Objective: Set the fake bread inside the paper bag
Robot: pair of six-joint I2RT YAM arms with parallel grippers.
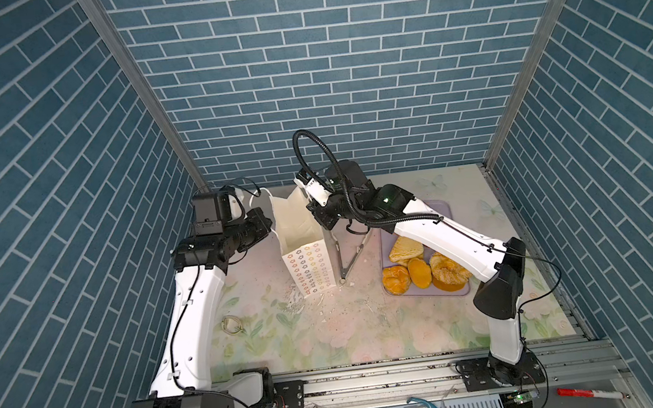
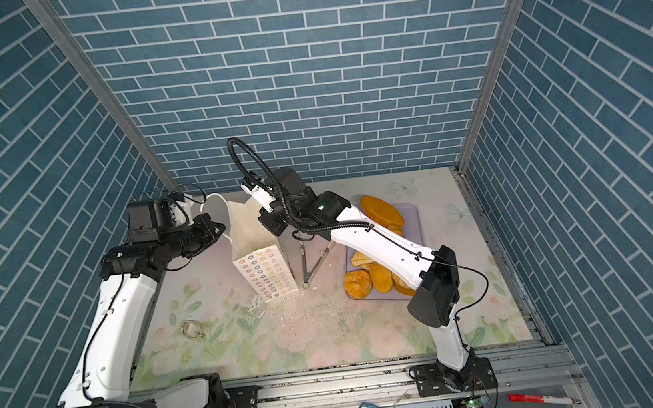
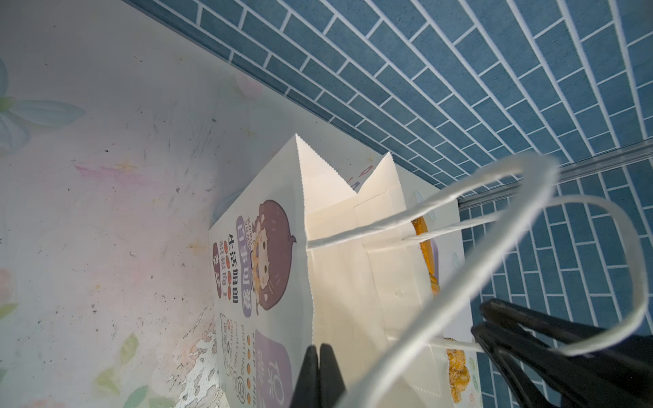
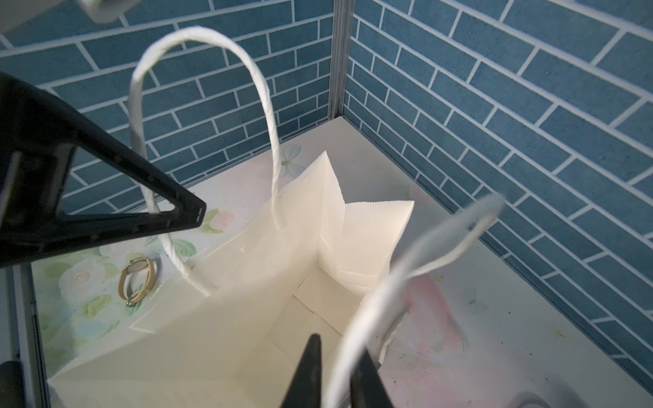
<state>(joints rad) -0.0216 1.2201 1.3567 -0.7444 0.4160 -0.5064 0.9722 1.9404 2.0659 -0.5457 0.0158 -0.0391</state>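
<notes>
Left fingers [image 3: 311, 374] are closed at one handle of the paper bag [image 1: 297, 221]; right fingers [image 4: 308, 371] are closing on the other handle. Fake bread [image 1: 405, 248] lies on the tray [image 1: 443, 217].

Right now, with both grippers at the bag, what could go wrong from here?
1. The left gripper and right gripper are at opposite handles of the paper bag; pulling apart could tear the thin paper or a handle.
2. The bag is tall and empty; letting go may tip it onto the tongs beside it.
</notes>
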